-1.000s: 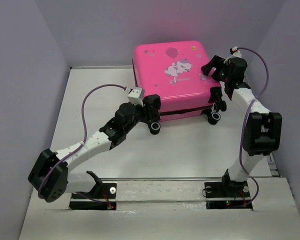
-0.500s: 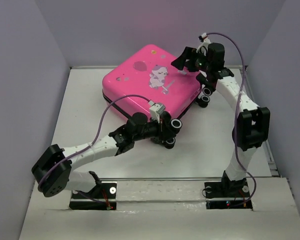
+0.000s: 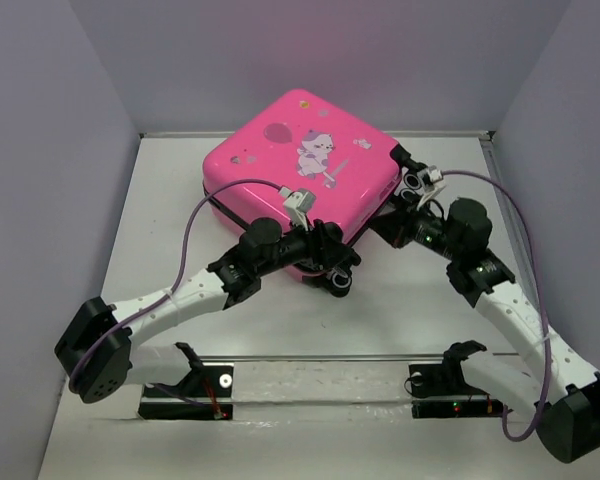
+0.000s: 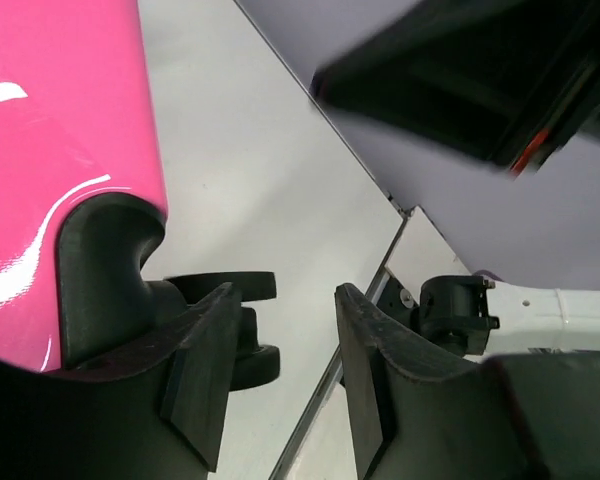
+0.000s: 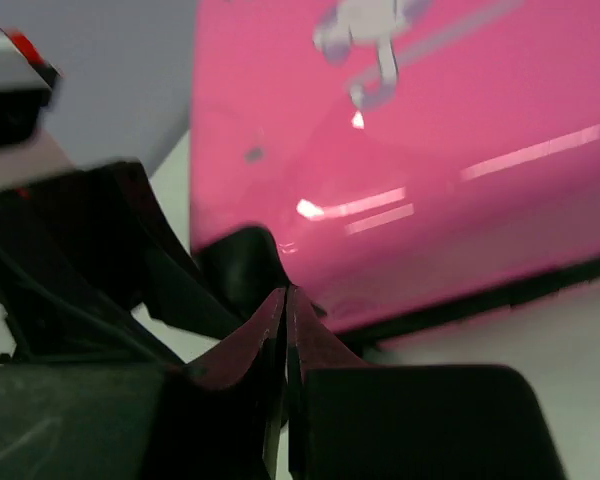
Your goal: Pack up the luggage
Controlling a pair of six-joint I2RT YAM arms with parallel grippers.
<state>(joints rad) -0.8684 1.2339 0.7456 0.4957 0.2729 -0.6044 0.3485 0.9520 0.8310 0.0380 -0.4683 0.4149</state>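
The luggage (image 3: 300, 175) lies flat and zipped shut on the table (image 3: 400, 310), towards the far wall and turned diagonally, its cat print (image 3: 317, 150) facing up. One corner points at the arms.

The left arm stretches forward to that near corner. The left gripper (image 3: 330, 258) sits well above the table against the edge, right by a black wheel (image 3: 338, 283). From its wrist camera the jaws stand apart, with bare table showing in the gap and nothing held between them. One finger (image 4: 205, 370) is just beside the wheel housing (image 4: 100, 260), and the pink shell rises right behind it. The other finger is clear of the luggage.

Over on the other side, the right arm comes in high from the right. The right gripper (image 3: 390, 225) is tucked up to the near-right edge of the shell, below the pair of wheels (image 3: 417, 181) at the right-hand corner. Its wrist view shows the two fingertips pressed tight together, jaws fully closed and pinching nothing visible. The glossy pink side and the black zipper trim (image 5: 500, 295) fill the picture beyond them. Whether the tips actually touch the shell cannot be told; that view is blurred.
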